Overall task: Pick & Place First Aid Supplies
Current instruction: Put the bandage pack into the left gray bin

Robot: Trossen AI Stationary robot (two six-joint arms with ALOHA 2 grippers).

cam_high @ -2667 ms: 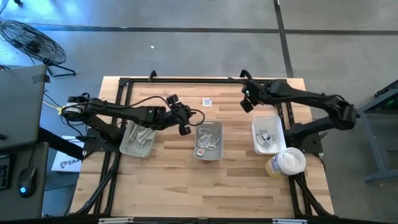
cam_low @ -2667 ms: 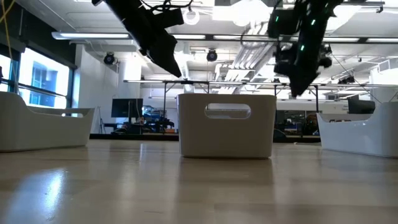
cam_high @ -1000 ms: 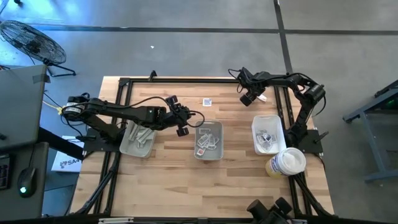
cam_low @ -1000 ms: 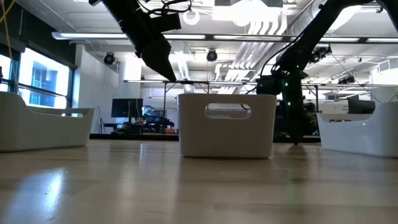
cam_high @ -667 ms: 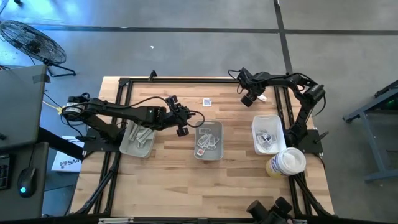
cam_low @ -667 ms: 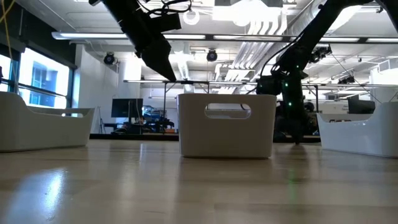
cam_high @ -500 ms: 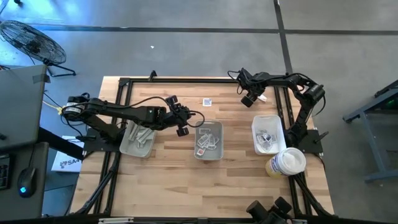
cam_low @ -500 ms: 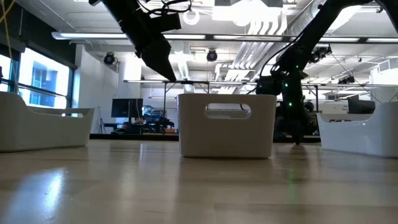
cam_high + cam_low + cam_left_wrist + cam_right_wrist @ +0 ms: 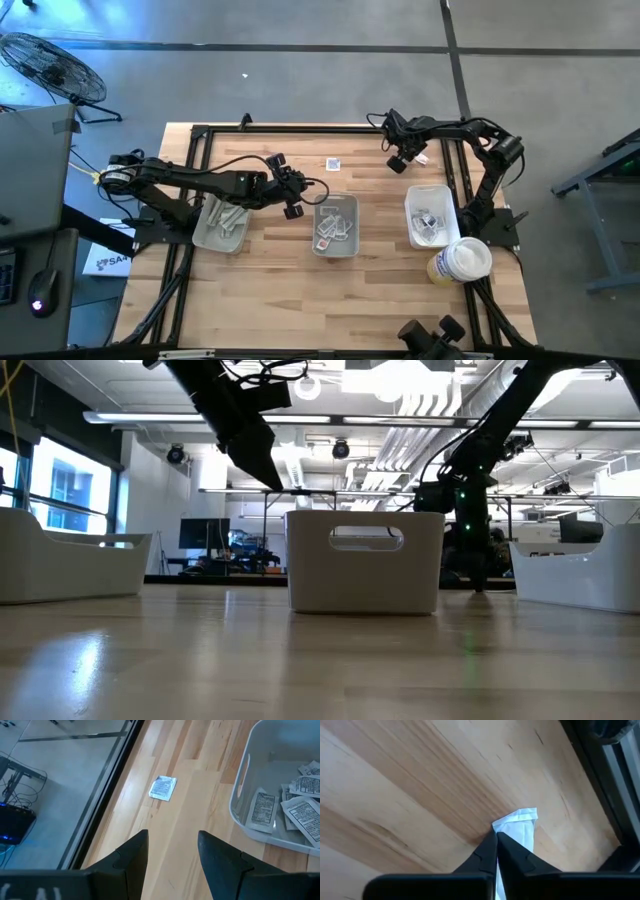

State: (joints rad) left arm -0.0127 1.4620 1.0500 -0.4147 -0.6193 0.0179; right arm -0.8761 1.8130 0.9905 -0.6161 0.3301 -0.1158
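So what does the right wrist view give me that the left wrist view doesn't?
Only the right wrist view shows the right gripper with its jaws shut on a white oblong wrapper lying on the wooden table, close to the dark frame at the table's edge.

Only the left wrist view shows the left gripper with jaws open and empty above the table, a loose square sachet ahead of it, and the grey tray holding printed sachets.

Both show wooden tabletop and a stretch of the table's edge.
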